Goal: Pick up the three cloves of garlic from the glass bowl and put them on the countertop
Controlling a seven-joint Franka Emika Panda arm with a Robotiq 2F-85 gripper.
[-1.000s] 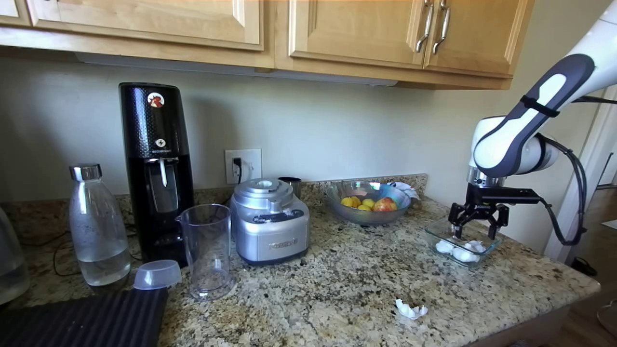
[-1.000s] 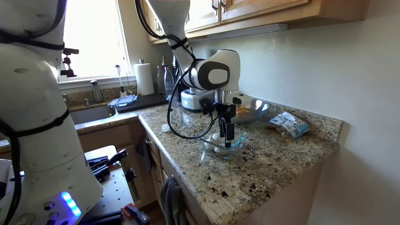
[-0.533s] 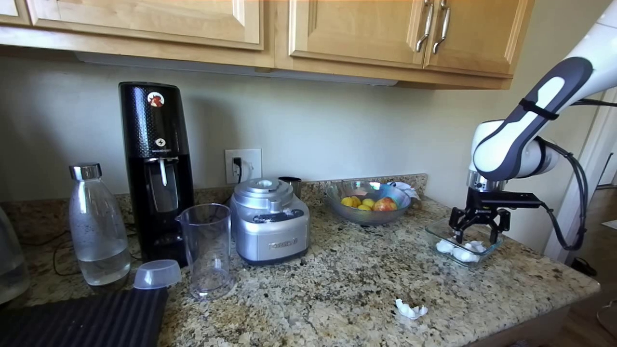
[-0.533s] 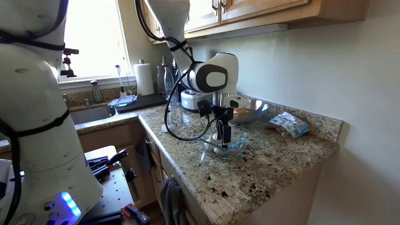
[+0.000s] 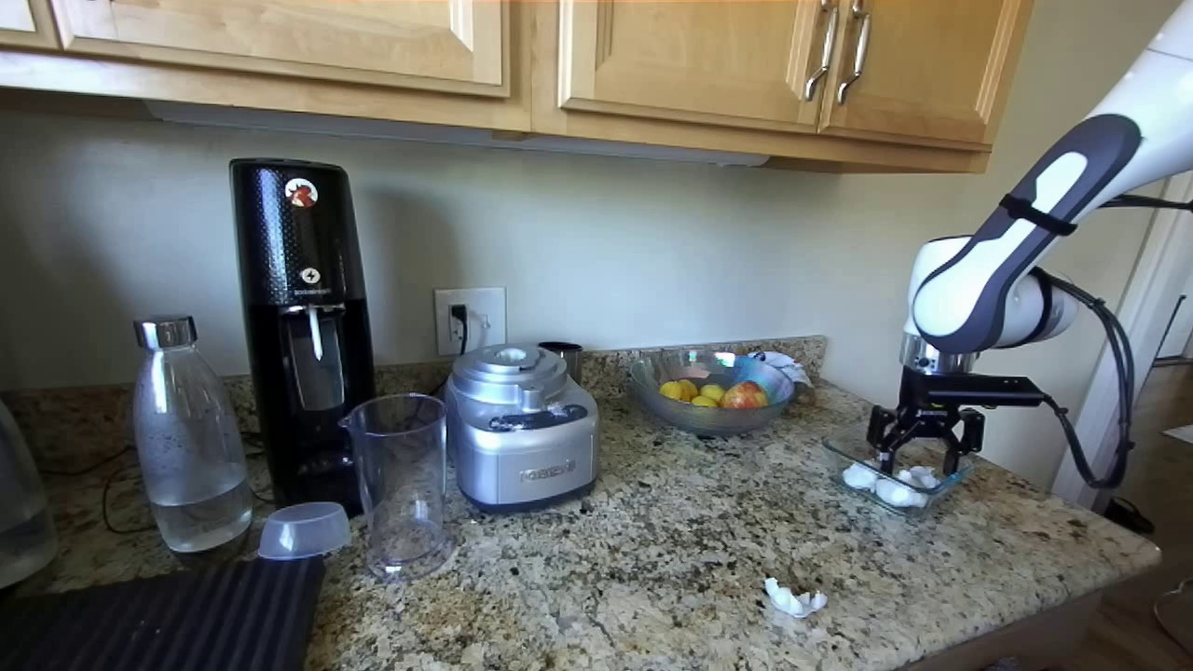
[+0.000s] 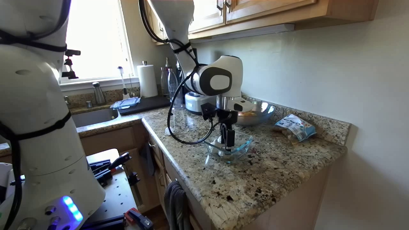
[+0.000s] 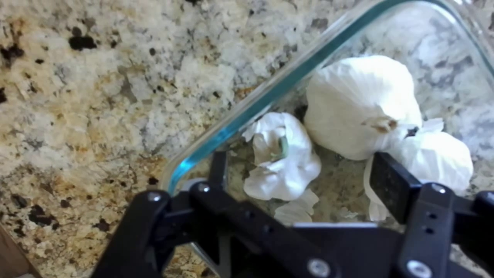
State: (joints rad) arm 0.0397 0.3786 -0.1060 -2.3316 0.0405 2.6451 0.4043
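Observation:
The glass bowl point(image 5: 839, 457) stands on the speckled granite countertop point(image 5: 671, 550) near its right end; it also shows in an exterior view point(image 6: 246, 149). Three whitish garlic lumps lie in it. In the wrist view, a large bulb point(image 7: 359, 104) touches a smaller one point(image 7: 440, 158), and a partly opened one point(image 7: 283, 162) lies apart, near the bowl's rim point(image 7: 266, 96). My gripper point(image 5: 919, 462) points down into the bowl, open and empty. In the wrist view, the opened lump sits just ahead of the gap between the fingers point(image 7: 305, 173). The right finger overlaps the smaller lump.
A white curved peel piece point(image 5: 794, 598) lies on the countertop. A larger fruit bowl point(image 5: 713, 410) stands behind, beside a food processor point(image 5: 522, 438). A clear beaker point(image 5: 401, 494) and a black ribbed mat point(image 5: 158, 620) are further left. A snack bag point(image 6: 295, 127) lies near the wall.
My gripper has moved lower into the bowl and shifted slightly left in an exterior view. Its fingers stay apart. The garlic lumps and the bowl have not visibly moved.

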